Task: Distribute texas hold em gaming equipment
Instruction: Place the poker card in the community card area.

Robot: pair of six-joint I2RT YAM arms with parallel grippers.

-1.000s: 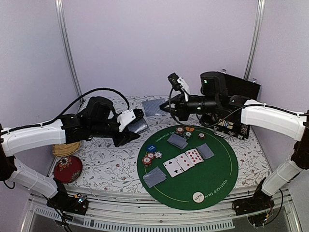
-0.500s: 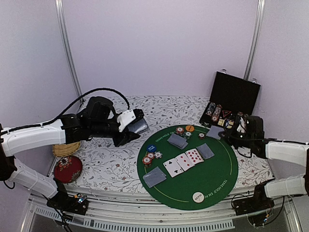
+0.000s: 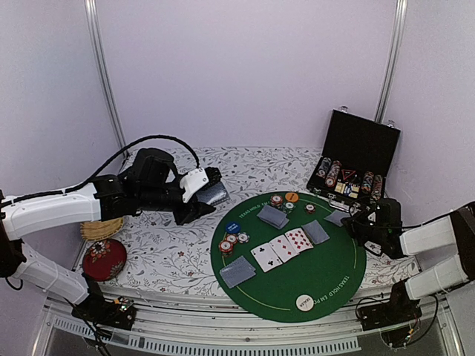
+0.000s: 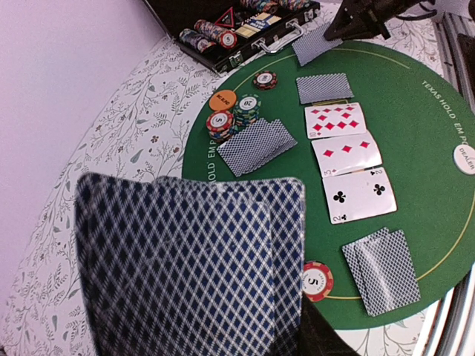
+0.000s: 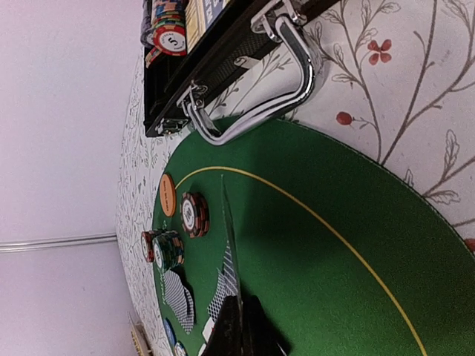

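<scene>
My left gripper (image 3: 210,194) is shut on a stack of playing cards (image 4: 193,267) with blue-checked backs, held above the flowered cloth left of the green round mat (image 3: 338,271). My right gripper (image 3: 350,221) is shut on one card (image 3: 338,217), low at the mat's right rim. That card shows edge-on in the right wrist view (image 5: 228,245). On the mat lie three face-up cards (image 3: 282,247), two face-down pairs (image 3: 273,216) and one single face-down card. There are also chip stacks (image 3: 282,201), an orange button (image 3: 292,196), a blue button (image 3: 232,228) and a white dealer button (image 3: 304,302).
An open black chip case (image 3: 356,159) stands at the back right, its metal handle (image 5: 252,89) close to my right gripper. A red round cushion (image 3: 104,258) and a straw basket (image 3: 100,228) sit at the left under my left arm.
My right arm has swung from the far middle of the table to the right and down with a card, reaching the mat's right rim. My left arm has not moved.
</scene>
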